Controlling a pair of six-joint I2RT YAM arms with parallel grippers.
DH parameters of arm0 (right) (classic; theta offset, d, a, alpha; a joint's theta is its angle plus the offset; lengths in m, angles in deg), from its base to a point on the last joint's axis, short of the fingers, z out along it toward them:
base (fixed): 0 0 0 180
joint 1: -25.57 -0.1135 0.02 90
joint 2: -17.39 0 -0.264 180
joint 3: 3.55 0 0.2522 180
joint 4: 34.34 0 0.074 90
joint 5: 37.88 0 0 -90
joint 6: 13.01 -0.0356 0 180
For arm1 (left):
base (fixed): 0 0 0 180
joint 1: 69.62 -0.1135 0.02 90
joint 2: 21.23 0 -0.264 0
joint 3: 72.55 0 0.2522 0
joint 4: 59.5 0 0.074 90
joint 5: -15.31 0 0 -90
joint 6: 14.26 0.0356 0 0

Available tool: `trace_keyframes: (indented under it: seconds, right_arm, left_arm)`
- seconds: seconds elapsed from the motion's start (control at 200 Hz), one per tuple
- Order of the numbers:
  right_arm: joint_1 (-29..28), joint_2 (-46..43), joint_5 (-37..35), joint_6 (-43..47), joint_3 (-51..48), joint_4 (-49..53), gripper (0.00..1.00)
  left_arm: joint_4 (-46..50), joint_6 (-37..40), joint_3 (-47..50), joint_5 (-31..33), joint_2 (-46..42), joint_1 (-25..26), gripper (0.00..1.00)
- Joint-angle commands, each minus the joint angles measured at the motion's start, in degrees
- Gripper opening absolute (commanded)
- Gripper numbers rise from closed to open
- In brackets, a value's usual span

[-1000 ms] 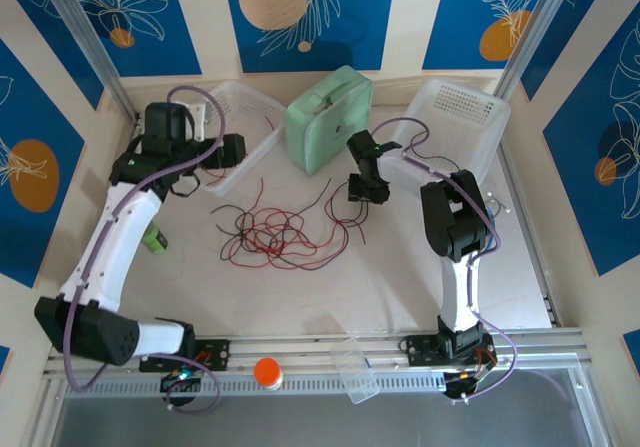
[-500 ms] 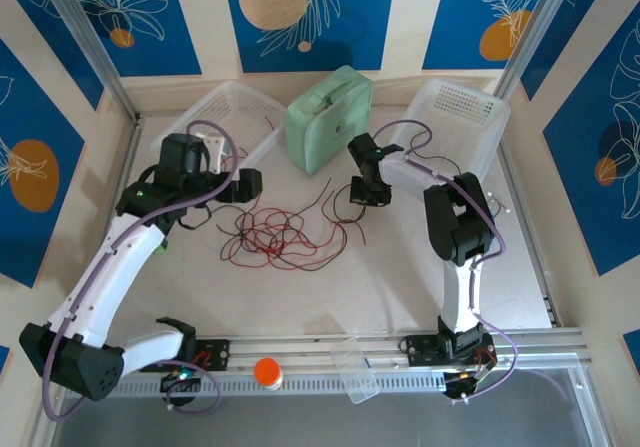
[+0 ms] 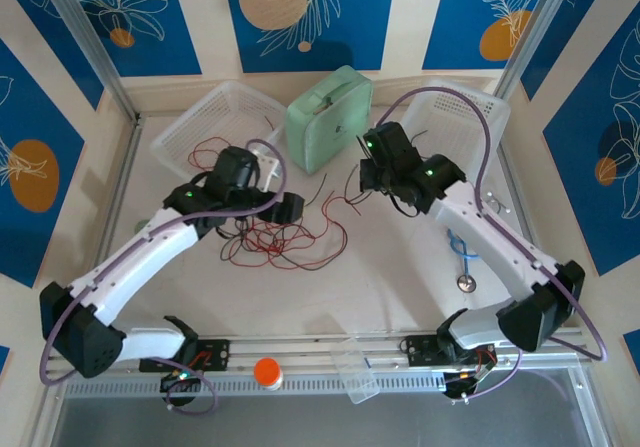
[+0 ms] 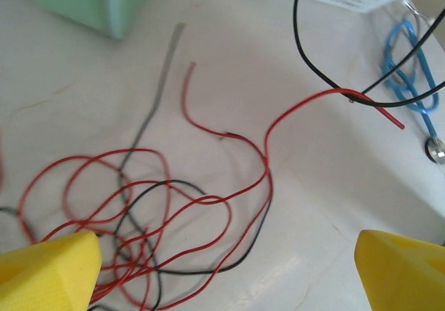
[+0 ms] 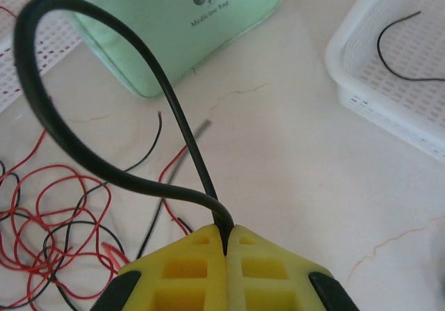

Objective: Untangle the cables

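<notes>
Our right gripper [image 5: 226,236] pinches one black cable [image 5: 83,158]; the tangled cables [image 3: 285,235] lie at its eight o'clock, our left gripper [image 4: 226,276] spread above them. If we pull fast, loops may cinch and drag the heap.

We see a robot lab booth: two robot arms [image 3: 150,247] bolted to a metal rail [image 3: 320,345], a white table [image 3: 390,267], blue leaf walls [image 3: 345,17].

Left gripper [image 4: 229,276] jaws wide apart; cables [image 4: 266,165] tangled between and ahead of them; stethoscope [image 4: 416,81] ahead-right.
</notes>
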Motion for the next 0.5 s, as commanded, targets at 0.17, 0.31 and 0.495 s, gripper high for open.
trace_keyframes:
  seconds: [0.17, 0.31, 0.495]
  right_arm:
    - [0.61, -9.22, -2.45, 3.52, 7.16, 9.46, 0.0]
    - [1.59, -11.21, -1.23, 4.05, 11.03, 11.96, 0.0]
    - [6.1, -11.64, -1.76, 6.52, 15.62, 13.63, 0.0]
  left_arm:
    - [-12.38, 3.47, 0.67, -2.72, 9.74, 7.73, 0.91]
    - [-18.99, 5.39, 1.16, -1.73, 14.93, 9.68, 0.91]
    - [-20.75, 4.41, 0.36, 2.07, 18.56, 9.81, 0.88]
